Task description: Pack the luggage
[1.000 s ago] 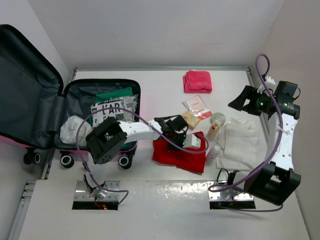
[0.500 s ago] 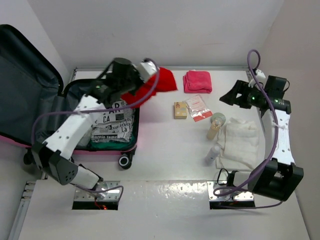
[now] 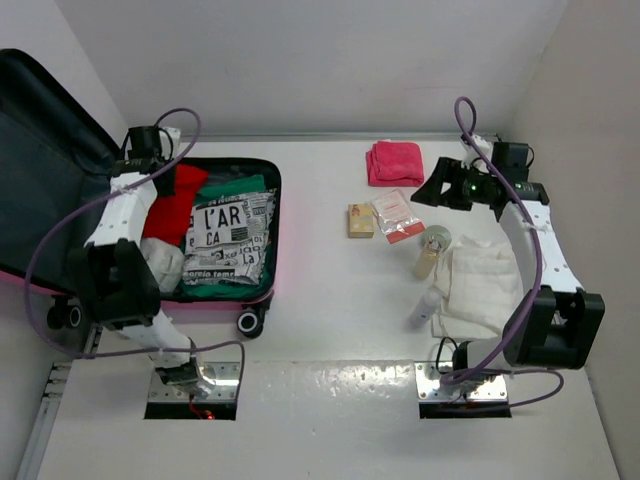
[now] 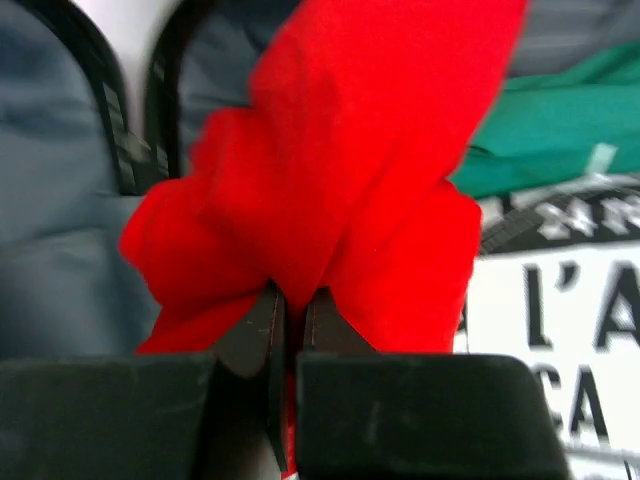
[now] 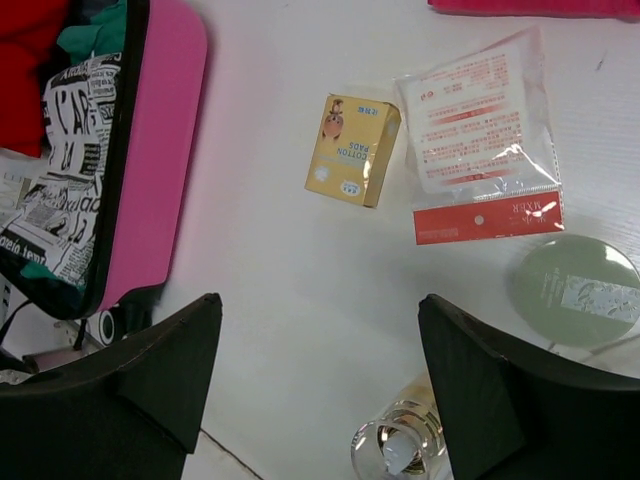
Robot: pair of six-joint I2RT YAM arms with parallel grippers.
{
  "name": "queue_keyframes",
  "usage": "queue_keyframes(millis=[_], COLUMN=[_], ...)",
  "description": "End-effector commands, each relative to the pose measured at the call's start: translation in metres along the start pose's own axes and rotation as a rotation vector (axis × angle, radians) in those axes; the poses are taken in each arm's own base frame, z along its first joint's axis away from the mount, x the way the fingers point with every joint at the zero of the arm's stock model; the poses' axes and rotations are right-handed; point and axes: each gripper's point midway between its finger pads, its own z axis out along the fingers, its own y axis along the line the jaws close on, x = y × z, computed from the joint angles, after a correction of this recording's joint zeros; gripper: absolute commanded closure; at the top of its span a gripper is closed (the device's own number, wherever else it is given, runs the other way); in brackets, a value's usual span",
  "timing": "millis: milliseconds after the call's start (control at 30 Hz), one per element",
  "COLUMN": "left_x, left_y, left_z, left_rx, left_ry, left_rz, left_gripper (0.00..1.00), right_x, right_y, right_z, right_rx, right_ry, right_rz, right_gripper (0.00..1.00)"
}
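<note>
Two claws, one nearer: the left claw [image 4: 290, 300] pinches the red cloth [image 4: 340, 180] tight, directly over the luggage [image 5: 162, 150] at the worktop's left edge (long axis near-to-far), while the right claw [image 5: 315, 355] gapes empty, well apart.

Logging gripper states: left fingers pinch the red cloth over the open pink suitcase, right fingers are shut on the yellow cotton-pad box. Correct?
No. The right gripper is open and empty: the right wrist view shows the yellow box lying free on the table beyond its spread fingers. The rest stands: the left gripper pinches the red cloth over the open suitcase.
</note>
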Motion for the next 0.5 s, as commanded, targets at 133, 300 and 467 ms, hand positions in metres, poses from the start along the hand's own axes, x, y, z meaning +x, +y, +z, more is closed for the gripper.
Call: queue_keyframes(millis=[133, 300, 467], left_x=[0.005, 0.04, 0.066], left_y=[0.0, -0.023, -0.035], left_z=[0.051, 0.07, 0.084], left_rx=[-0.101, -0.257, -0.239], left_ry=[0.011, 0.118, 0.165], left_rz=[-0.28, -0.307, -0.339], left_gripper=[1.0, 1.0, 0.63], right_x=[-0.025, -0.023, -0.023], right_y=[0.01, 0.008, 0.005], right_z=[-0.001, -0.006, -0.012], right_rx=[-0.004, 0.02, 0.035], right_ry=[-0.056, -0.055, -0.062], right_rz=[-0.063, -0.087, -0.098], right_gripper=[0.21, 0.21, 0.21])
